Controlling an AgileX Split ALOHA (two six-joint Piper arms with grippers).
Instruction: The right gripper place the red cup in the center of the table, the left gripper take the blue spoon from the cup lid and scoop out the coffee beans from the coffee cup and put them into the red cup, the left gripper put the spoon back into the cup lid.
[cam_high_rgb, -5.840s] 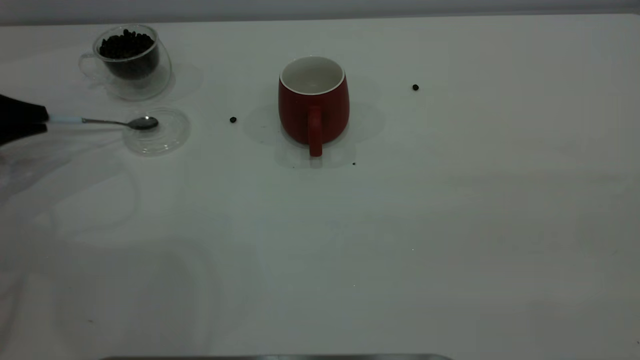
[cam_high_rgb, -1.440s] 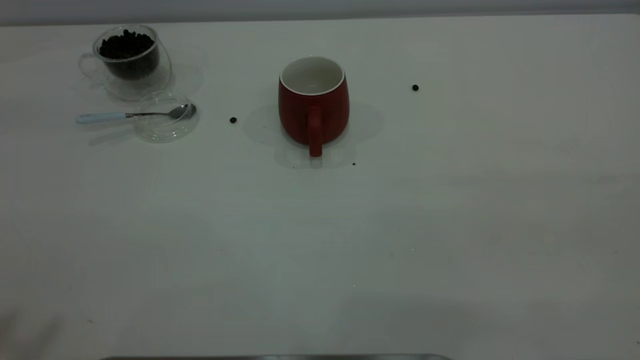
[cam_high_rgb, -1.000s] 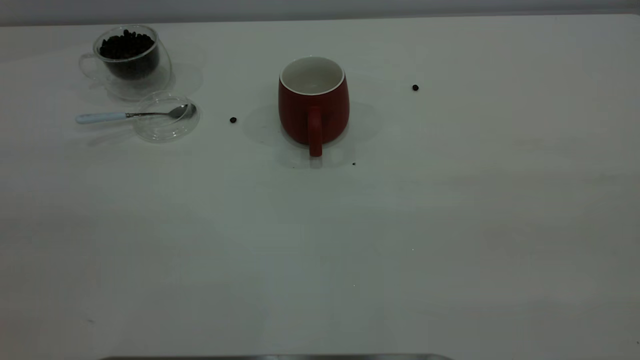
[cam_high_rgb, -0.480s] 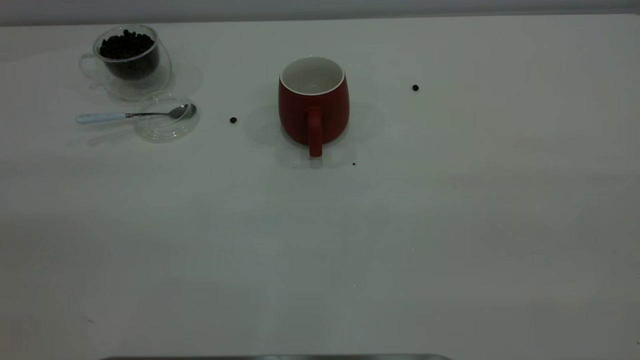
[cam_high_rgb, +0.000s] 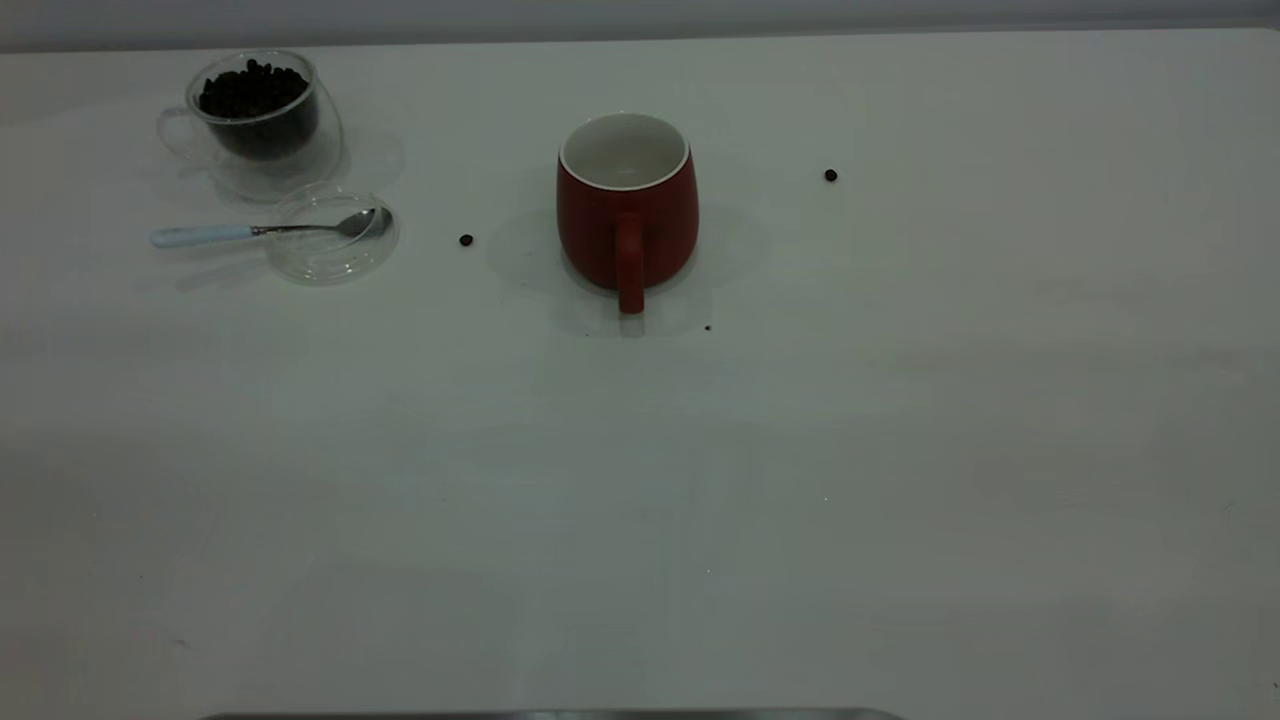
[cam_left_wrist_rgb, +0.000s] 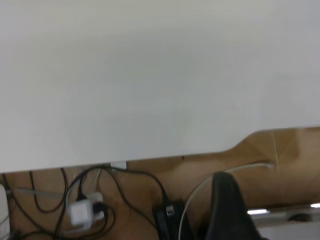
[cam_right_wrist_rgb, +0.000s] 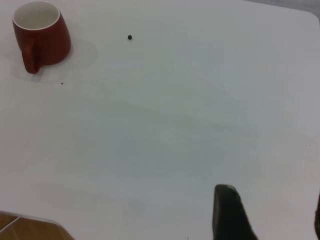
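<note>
At the far left of the table (cam_high_rgb: 900, 450), the coffee cup (cam_high_rgb: 262, 120) is seen upright, filled with coffee beans (cam_high_rgb: 250, 92). Just in front of it, the lid (cam_high_rgb: 330, 240) lies flat, touching or nearly touching the cup's base. The spoon (cam_high_rgb: 260, 231) is laid with its metal bowl in the lid and its pale blue handle reaching out to the left over the rim onto the table. One stray bean (cam_high_rgb: 466, 240) is found between the lid and the red cup (cam_high_rgb: 627, 205), which stands upright near the table's middle, handle toward the camera. Another bean (cam_high_rgb: 831, 175) lies to its right. Neither gripper is seen in the exterior view. Of the left gripper (cam_left_wrist_rgb: 227, 210), only one finger is shown, beyond the table edge, so its jaws cannot be judged. The right gripper (cam_right_wrist_rgb: 270, 212) is held above bare table well away from the red cup, its jaws apart.
</note>
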